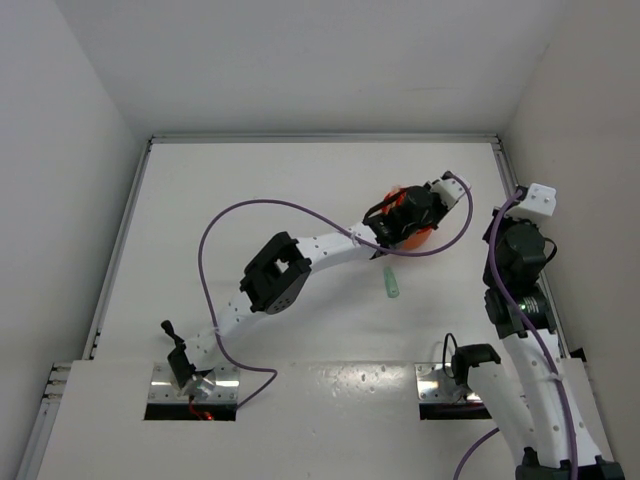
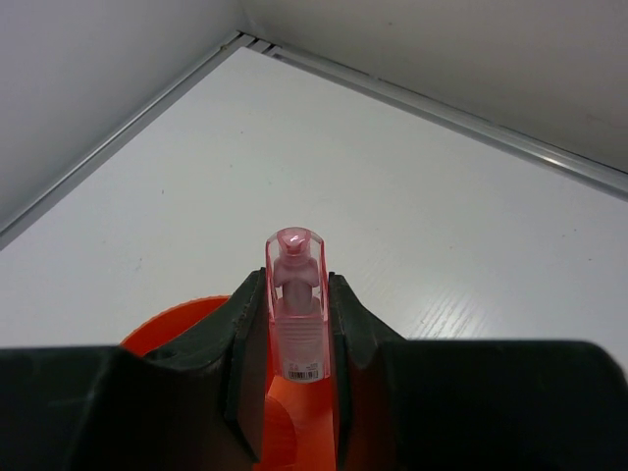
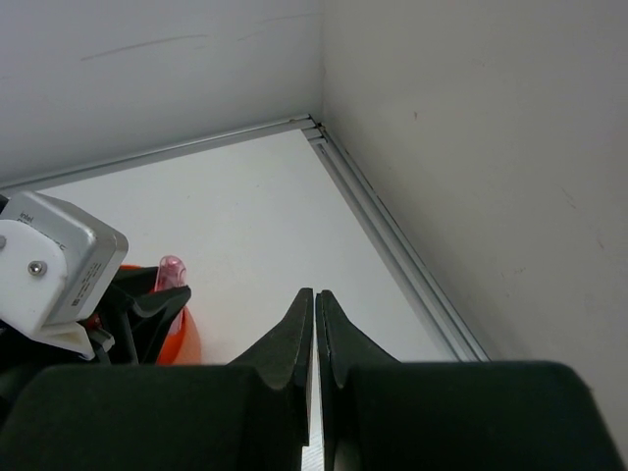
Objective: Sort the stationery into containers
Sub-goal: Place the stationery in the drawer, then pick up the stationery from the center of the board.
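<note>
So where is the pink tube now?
In the left wrist view the pink tube is clamped in the left gripper above the orange bowl, toward the far right of the table; the mint-green pen lies on its near side.

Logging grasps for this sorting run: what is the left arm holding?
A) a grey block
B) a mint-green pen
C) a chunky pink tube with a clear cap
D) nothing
C: the left wrist view shows the chunky pink tube clamped between the left gripper's fingers above the round orange plastic bowl; the mint-green pen lies loose nearby.
</note>
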`<action>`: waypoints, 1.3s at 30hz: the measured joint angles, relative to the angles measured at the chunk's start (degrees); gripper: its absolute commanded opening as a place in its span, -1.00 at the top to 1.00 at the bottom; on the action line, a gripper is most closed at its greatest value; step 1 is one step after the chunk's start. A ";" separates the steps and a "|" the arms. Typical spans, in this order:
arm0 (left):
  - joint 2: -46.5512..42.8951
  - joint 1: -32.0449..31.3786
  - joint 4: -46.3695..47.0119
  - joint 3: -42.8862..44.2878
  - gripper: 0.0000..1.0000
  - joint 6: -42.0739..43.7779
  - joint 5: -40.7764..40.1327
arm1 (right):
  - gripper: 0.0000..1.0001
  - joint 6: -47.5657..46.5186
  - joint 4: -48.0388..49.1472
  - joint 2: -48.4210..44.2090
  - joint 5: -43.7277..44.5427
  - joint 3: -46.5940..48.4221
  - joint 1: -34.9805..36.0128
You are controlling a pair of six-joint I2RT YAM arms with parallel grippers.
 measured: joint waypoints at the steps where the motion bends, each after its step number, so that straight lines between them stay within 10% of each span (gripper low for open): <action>1: 0.02 -0.02 -0.02 -0.07 1.00 0.22 -0.37 | 0.96 0.00 0.00 -0.02 0.02 0.00 0.00; 8: 0.02 -0.02 -0.35 -1.29 1.00 1.09 -2.58 | 0.96 0.00 0.00 -0.11 0.02 -0.02 0.00; 16: 0.02 -0.04 -0.85 -2.36 0.26 1.31 -4.26 | 0.96 0.00 0.04 -0.11 0.28 -0.02 0.00; 22: 0.02 -0.15 -0.85 -2.36 0.08 1.77 -5.55 | 0.96 0.00 0.15 -0.11 0.46 -0.02 0.00; 27: 0.02 -0.63 -0.90 -2.36 0.10 1.90 -5.92 | 0.96 0.00 0.17 -0.11 0.55 -0.02 0.00; 31: 0.00 -1.33 -1.01 -2.36 0.63 1.95 -5.88 | 0.96 0.00 0.17 -0.48 1.09 -0.04 0.00; 39: -4.39 -5.88 -2.60 -4.68 0.84 2.03 -6.16 | 0.85 0.00 0.22 -0.92 1.86 -0.04 0.00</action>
